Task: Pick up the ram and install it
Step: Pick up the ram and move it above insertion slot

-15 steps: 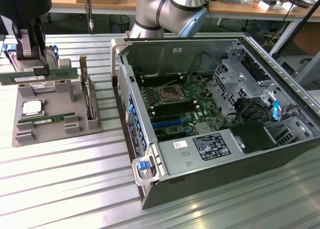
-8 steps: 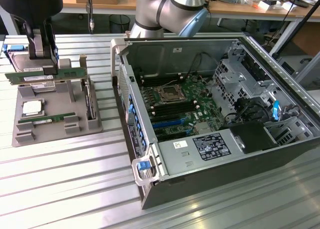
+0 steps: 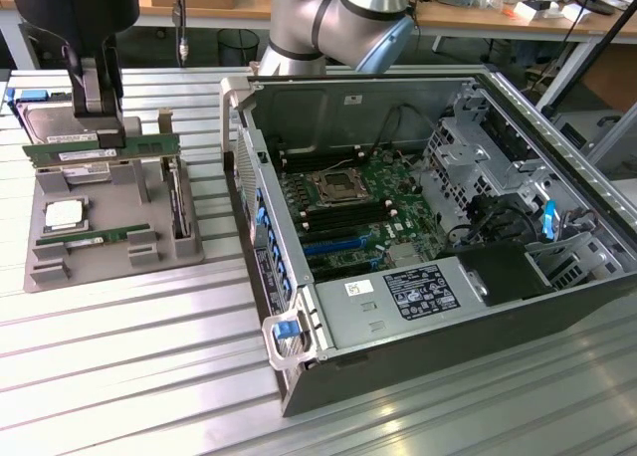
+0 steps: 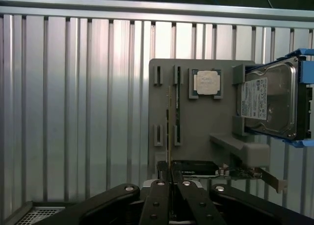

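Open black computer case (image 3: 448, 361) on the exterior view's right, grey plastic holder tray (image 3: 109, 267) on its left.
Over the tray you see the long green ram stick (image 3: 60, 151), level, its long axis crosswise to the black fingers (image 4: 189, 195); they pinch it near its middle, and the case lies well apart from it.

Robotics lab: slotted aluminium table (image 3: 119, 376), open computer case (image 3: 448, 348), wooden workbenches (image 3: 468, 20).
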`<state>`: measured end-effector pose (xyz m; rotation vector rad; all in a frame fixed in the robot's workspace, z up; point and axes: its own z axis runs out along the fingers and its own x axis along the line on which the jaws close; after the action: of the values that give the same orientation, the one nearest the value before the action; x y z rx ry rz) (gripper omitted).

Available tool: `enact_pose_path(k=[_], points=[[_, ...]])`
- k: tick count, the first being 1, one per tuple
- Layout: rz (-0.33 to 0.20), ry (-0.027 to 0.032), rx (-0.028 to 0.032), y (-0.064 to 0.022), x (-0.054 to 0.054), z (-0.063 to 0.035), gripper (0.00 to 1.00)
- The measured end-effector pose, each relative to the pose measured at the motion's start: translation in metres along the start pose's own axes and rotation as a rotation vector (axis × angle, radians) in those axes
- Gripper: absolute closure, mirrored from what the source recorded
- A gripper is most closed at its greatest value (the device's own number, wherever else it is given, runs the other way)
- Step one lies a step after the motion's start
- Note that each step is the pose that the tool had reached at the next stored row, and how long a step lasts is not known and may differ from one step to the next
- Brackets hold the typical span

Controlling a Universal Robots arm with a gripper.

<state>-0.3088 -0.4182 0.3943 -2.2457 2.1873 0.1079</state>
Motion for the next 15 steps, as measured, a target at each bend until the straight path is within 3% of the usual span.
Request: enact_pose_path(k=[15], points=[[0.0,0.0013,0.0,-0.0211,0.001,-0.001,0.88]])
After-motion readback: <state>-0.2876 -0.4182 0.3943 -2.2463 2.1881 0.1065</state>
